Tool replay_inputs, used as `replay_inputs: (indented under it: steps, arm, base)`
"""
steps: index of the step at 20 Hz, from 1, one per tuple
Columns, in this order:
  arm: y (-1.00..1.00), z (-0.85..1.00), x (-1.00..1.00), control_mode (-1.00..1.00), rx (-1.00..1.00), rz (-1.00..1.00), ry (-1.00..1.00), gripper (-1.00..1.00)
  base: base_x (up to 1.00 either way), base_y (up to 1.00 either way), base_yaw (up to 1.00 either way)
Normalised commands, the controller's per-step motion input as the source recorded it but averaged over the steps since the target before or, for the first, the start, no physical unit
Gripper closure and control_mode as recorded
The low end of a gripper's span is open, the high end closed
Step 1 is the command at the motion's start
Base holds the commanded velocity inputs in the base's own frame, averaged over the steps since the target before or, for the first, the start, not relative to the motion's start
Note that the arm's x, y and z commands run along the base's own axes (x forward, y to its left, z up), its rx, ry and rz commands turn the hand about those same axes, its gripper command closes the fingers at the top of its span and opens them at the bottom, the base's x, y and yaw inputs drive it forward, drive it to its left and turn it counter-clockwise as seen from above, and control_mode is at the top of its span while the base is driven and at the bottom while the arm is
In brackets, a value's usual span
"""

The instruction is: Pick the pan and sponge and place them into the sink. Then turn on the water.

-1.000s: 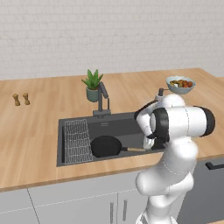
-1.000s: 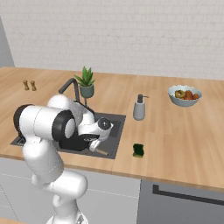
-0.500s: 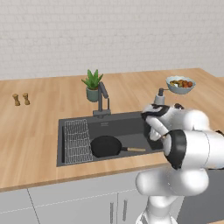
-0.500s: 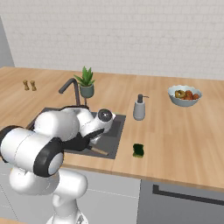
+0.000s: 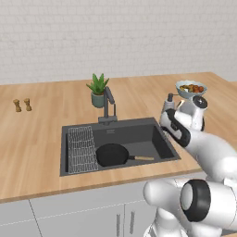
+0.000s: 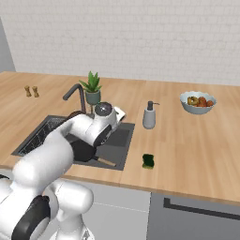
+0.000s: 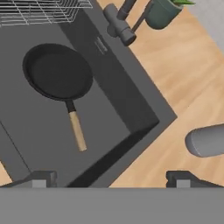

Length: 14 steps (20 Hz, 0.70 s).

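Left base view, L to R: wire rack [image 5: 83, 149] at L end of sink [image 5: 139, 132], pan [image 5: 111, 154] flat on basin floor beside it w/ wooden handle pointing R, tap [image 5: 109, 102] behind, no water running. Gripper [image 7: 111, 177] above sink's R edge, jaws wide apart, empty. Right base view: sponge [image 6: 148, 161] on counter just R of sink, soap dispenser [image 6: 149, 115] behind it. Pan step looks done; sponge next, in my judgement. To do well: swing R clear of dispenser, descend vertical over sponge, jaws across its short sides, close low so block doesn't squirt out, then lift before moving over basin
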Motion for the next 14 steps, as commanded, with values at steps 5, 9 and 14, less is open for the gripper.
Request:
replay_inputs:
  steps: [5, 9, 14]
  arm:
    - [-0.10, 0.30, -0.58, -1.00, 0.00, -0.51, 0.02, -1.00]
    - [-0.21, 0.26, -0.50, -1.00, 0.00, -0.43, 0.12, -1.00]
    - [-0.44, 0.24, -0.34, -1.00, 0.06, -0.12, 0.04, -1.00]
  base:
    - [0.00, 0.00, 0.00]
    - [0.00, 0.00, 0.00]
    - [0.00, 0.00, 0.00]
